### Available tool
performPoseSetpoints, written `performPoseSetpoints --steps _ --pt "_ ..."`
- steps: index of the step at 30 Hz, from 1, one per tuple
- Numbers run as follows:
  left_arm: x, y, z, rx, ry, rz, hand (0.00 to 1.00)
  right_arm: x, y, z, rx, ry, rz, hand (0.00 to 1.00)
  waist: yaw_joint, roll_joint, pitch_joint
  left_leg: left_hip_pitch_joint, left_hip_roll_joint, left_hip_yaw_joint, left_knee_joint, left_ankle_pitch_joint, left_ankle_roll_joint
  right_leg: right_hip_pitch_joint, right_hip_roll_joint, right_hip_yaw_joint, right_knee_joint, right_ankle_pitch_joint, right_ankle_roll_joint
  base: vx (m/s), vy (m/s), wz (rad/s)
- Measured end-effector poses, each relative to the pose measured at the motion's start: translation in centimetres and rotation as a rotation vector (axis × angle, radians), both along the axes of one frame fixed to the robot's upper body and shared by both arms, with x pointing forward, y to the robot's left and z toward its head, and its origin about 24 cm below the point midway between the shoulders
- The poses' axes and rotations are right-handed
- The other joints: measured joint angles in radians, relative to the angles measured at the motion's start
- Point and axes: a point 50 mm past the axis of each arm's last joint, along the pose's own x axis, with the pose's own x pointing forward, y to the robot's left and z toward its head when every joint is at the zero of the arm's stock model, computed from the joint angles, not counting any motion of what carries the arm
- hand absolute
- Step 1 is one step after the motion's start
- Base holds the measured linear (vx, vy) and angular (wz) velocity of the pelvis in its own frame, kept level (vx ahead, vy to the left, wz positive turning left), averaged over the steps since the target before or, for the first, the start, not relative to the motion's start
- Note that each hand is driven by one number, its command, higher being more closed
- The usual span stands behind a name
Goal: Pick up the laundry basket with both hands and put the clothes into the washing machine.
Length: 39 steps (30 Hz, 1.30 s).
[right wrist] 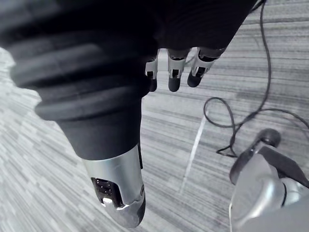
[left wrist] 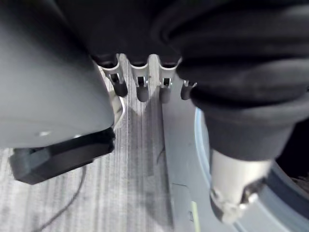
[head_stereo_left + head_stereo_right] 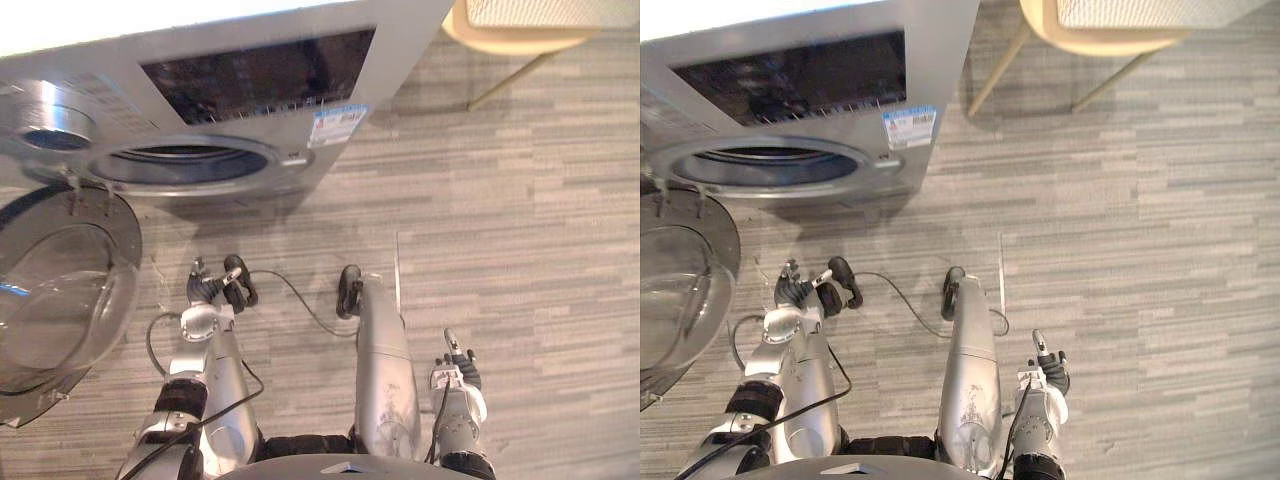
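Observation:
The grey washing machine (image 3: 250, 90) stands ahead at the left, its round drum opening (image 3: 185, 162) dark inside. Its glass door (image 3: 60, 300) is swung wide open towards my left side. My left hand (image 3: 205, 288) hangs low near the floor, in front of the machine and just right of the door. In the left wrist view its fingers (image 2: 140, 87) are relaxed and hold nothing, with the machine's front (image 2: 181, 159) past them. My right hand (image 3: 455, 365) hangs at my right side over bare floor, its fingers (image 1: 174, 77) straight and empty.
A pale wooden chair (image 3: 510, 25) with thin legs stands at the back right, beside the machine. A thin white line (image 3: 397, 270) runs along the grey plank floor between my hands.

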Motion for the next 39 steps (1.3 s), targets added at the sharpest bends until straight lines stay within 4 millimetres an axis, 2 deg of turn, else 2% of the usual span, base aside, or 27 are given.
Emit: performPoseSetpoints --steps 3,4,5,6,7,8,9,11,13,15,18,20,23,25,26,27,28,29,31,32,34,38,39 --pt "-2.4 -0.6 -3.2 0.045 0.154 -0.029 0.0 -0.7 0.3 -1.1 -0.023 0.084 0.041 0.0 -0.003 0.024 -0.034 0.154 -0.029 0.026 -0.138 0.045 -0.005 0.149 0.0 -0.021 -0.125 0.035 0.007 0.15 -0.053 0.07" --pt "-4.2 -0.7 -5.0 0.055 0.242 -0.035 0.0 -1.3 0.5 -1.9 -0.029 0.138 0.068 0.0 -0.002 0.036 -0.072 0.243 -0.045 0.043 -0.223 0.071 -0.012 0.231 -0.001 -0.027 -0.199 0.056 0.011 0.15 -0.022 -0.01" --pt "-5.0 -0.6 -5.6 0.056 0.275 -0.032 0.0 -1.5 0.7 -2.2 -0.026 0.159 0.081 0.0 -0.001 0.037 -0.089 0.281 -0.052 0.054 -0.259 0.082 -0.013 0.261 -0.001 -0.027 -0.227 0.063 0.013 0.2 -0.02 -0.07" --pt "-7.0 -0.2 -7.1 0.058 0.357 -0.026 0.0 -2.1 1.0 -2.9 -0.014 0.199 0.093 0.0 -0.003 0.04 -0.145 0.346 -0.066 0.069 -0.332 0.104 -0.02 0.316 0.0 -0.03 -0.283 0.077 0.015 0.14 -0.012 -0.09" --pt "-8.1 -0.1 -7.8 0.056 0.398 -0.019 0.0 -2.5 1.2 -3.3 -0.012 0.224 0.102 0.0 -0.003 0.042 -0.175 0.377 -0.073 0.078 -0.37 0.115 -0.022 0.341 0.001 -0.031 -0.312 0.085 0.016 0.2 -0.018 -0.07" --pt "-10.5 0.3 -9.2 0.044 0.49 0.007 0.0 -3.5 1.3 -4.1 0.004 0.275 0.107 0.0 -0.003 0.051 -0.23 0.465 -0.088 0.085 -0.471 0.147 -0.032 0.424 0.003 -0.046 -0.392 0.103 0.017 0.16 -0.017 0.03" --pt "-11.3 0.5 -9.7 0.028 0.521 0.023 0.0 -4.0 1.3 -4.4 0.01 0.297 0.1 0.0 -0.005 0.055 -0.253 0.496 -0.095 0.085 -0.511 0.164 -0.035 0.453 0.003 -0.056 -0.419 0.109 0.017 0.2 -0.037 0.15" --pt "-14.5 0.7 -11.1 -0.061 0.618 0.128 0.0 -6.1 1.0 -5.5 0.045 0.376 0.054 0.0 -0.002 0.066 -0.342 0.606 -0.118 0.085 -0.669 0.23 -0.049 0.548 0.009 -0.094 -0.515 0.125 0.015 0.18 -0.057 0.25" --pt "-15.9 0.5 -11.7 -0.111 0.654 0.187 0.0 -7.3 0.5 -6.0 0.054 0.416 0.015 0.0 0.001 0.079 -0.381 0.664 -0.123 0.08 -0.745 0.263 -0.059 0.607 0.021 -0.119 -0.566 0.133 0.016 0.14 -0.049 0.19" --pt "-16.6 0.5 -12.0 -0.138 0.672 0.213 0.0 -7.9 0.5 -6.3 0.063 0.446 0.001 0.0 0.009 0.086 -0.404 0.694 -0.114 0.078 -0.759 0.268 -0.065 0.655 0.035 -0.131 -0.608 0.144 0.017 0.13 -0.032 0.07" --pt "-16.8 0.6 -12.1 -0.148 0.679 0.225 0.0 -8.2 0.8 -6.7 0.068 0.478 0.01 0.0 0.013 0.081 -0.41 0.728 -0.105 0.082 -0.738 0.265 -0.067 0.723 0.044 -0.142 -0.647 0.15 0.016 0.06 -0.016 0.08" --pt "-16.7 0.5 -12.0 -0.15 0.674 0.221 0.0 -8.0 1.5 -6.8 0.068 0.487 0.035 0.0 0.017 0.072 -0.41 0.726 -0.099 0.09 -0.684 0.264 -0.064 0.758 0.044 -0.144 -0.669 0.152 0.013 0.0 -0.026 0.05" --pt "-16.5 0.1 -12.0 -0.138 0.671 0.192 0.0 -7.0 2.0 -6.7 0.042 0.493 0.116 0.0 0.03 0.062 -0.414 0.696 -0.08 0.107 -0.54 0.245 -0.04 0.808 0.045 -0.143 -0.705 0.168 0.01 -0.04 -0.042 -0.07" --pt "-16.3 -0.3 -12.0 -0.131 0.675 0.158 0.0 -6.2 2.1 -6.6 -0.006 0.495 0.19 0.0 0.029 0.086 -0.427 0.669 -0.07 0.068 -0.447 0.174 -0.048 0.815 0.056 -0.13 -0.711 0.176 0.013 -0.05 0.025 -0.12" --pt "-16.2 -0.4 -12.0 -0.129 0.675 0.153 0.0 -6.0 2.2 -6.5 -0.014 0.495 0.211 0.0 0.029 0.087 -0.426 0.669 -0.078 0.048 -0.429 0.149 -0.056 0.816 0.057 -0.119 -0.711 0.177 0.014 -0.05 0.115 -0.29" --pt "-16.2 -0.4 -12.0 -0.126 0.675 0.149 0.0 -5.5 2.6 -6.6 -0.012 0.488 0.238 0.0 0.033 0.087 -0.426 0.68 -0.103 0.009 -0.42 0.092 -0.055 0.81 0.059 -0.098 -0.712 0.178 0.013 -0.04 0.176 -0.37" --pt "-16.2 -0.5 -12.0 -0.112 0.68 0.131 0.0 -5.2 2.8 -6.5 -0.014 0.477 0.255 0.0 0.033 0.089 -0.428 0.696 -0.116 -0.011 -0.447 0.051 -0.054 0.801 0.065 -0.08 -0.711 0.183 0.021 -0.05 0.226 -0.47" --pt "-16.3 -0.4 -12.0 -0.105 0.682 0.129 0.0 -5.0 3.3 -6.5 -0.021 0.479 0.288 0.0 0.033 0.08 -0.427 0.718 -0.135 -0.001 -0.49 0.028 -0.052 0.795 0.061 -0.052 -0.714 0.193 0.028 -0.04 0.182 -0.39" --pt "-16.5 -0.1 -12.0 -0.085 0.686 0.121 0.0 -5.2 3.9 -6.8 -0.007 0.493 0.307 0.0 0.035 0.054 -0.441 0.736 -0.164 0.038 -0.548 0.039 -0.033 0.791 0.043 -0.022 -0.771 0.235 0.029 -0.01 0.169 -0.52" --pt "-16.7 0.1 -12.0 -0.078 0.692 0.12 0.0 -5.4 4.3 -7.0 0.002 0.504 0.326 0.0 0.034 0.041 -0.45 0.754 -0.176 0.066 -0.578 0.044 -0.029 0.801 0.034 -0.014 -0.81 0.268 0.017 0.03 0.177 -0.58" --pt "-16.9 0.3 -12.1 -0.07 0.701 0.11 0.0 -5.9 4.4 -7.2 0.01 0.522 0.332 0.0 0.034 0.03 -0.464 0.777 -0.199 0.091 -0.619 0.049 -0.029 0.806 0.021 0.003 -0.847 0.294 0.012 0.04 0.153 -0.45" --pt "-16.7 0.4 -12.2 -0.052 0.715 0.071 0.0 -7.2 4.0 -7.5 0.012 0.552 0.318 0.0 0.02 0.008 -0.468 0.821 -0.216 0.121 -0.682 0.066 -0.031 0.792 0.016 0.0 -0.821 0.298 0.002 0.08 0.077 -0.25" --pt "-16.3 0.2 -12.1 -0.047 0.712 0.055 0.0 -7.2 3.7 -7.4 0.006 0.551 0.308 0.0 0.019 0.018 -0.461 0.823 -0.209 0.138 -0.69 0.066 -0.033 0.746 0.024 0.001 -0.751 0.285 -0.01 0.07 0.019 -0.45"
